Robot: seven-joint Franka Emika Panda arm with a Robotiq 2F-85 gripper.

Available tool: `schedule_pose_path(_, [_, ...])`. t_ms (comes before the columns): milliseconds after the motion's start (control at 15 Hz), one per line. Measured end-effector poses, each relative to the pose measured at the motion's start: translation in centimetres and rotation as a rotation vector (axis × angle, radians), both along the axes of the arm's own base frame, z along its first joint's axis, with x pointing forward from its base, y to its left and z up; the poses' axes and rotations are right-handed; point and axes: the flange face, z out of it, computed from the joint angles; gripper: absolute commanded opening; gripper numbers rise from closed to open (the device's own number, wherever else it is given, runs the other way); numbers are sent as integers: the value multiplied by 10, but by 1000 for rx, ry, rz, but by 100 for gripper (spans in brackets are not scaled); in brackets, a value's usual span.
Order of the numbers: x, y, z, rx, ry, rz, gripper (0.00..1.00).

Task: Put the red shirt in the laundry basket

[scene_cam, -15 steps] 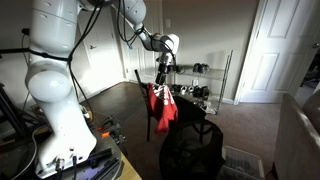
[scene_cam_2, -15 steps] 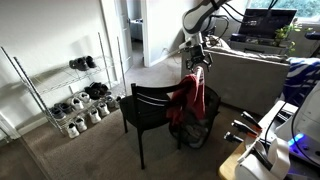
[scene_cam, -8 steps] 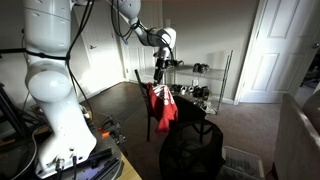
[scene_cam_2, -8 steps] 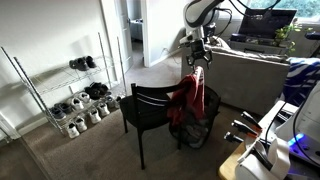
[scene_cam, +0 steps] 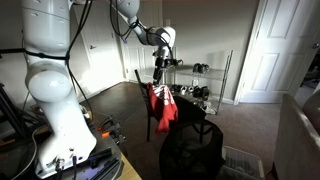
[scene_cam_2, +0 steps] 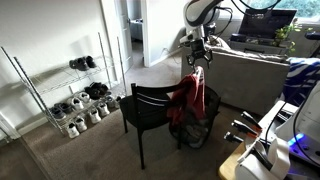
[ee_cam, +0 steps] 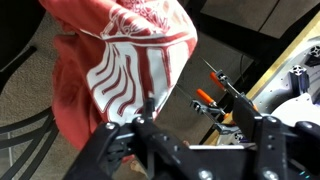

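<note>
- Carpeted room with a white door (scene_cam: 276, 50) at the right of the frame and a wire shoe rack (scene_cam_2: 72, 95) along the back wall mid-frame in the first exterior view
- No counter is involved: the red shirt (scene_cam: 163, 108) hangs over the back of a dark chair (scene_cam_2: 148, 104), seen in both exterior views
- Dark laundry basket (scene_cam: 192, 150) stands just beside the chair, low in the frame, below the hanging cloth
- Gripper (scene_cam: 160, 70) hovers just above the top of the shirt; in the wrist view the gripper (ee_cam: 195, 115) shows its jaws apart with nothing between them, the shirt filling the upper left
- My judgement: nothing is done yet; grasping, lifting off the chair and dropping into the basket all remain
</note>
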Motion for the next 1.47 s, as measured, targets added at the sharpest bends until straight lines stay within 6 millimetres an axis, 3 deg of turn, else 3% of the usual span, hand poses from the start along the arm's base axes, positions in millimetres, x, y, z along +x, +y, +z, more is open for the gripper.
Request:
schedule_pose_path(133, [-1, 0, -6, 4, 12, 8, 100])
schedule_pose_path(200, [-1, 0, -10, 7, 18, 14, 75])
schedule_pose_path(333, [1, 0, -16, 12, 28, 22, 71])
schedule_pose_path(1000, [14, 5, -14, 24, 9, 42, 5])
schedule_pose_path(1133, [14, 5, -16, 25, 12, 42, 0])
schedule_pose_path(1467, [14, 5, -18, 26, 13, 43, 0])
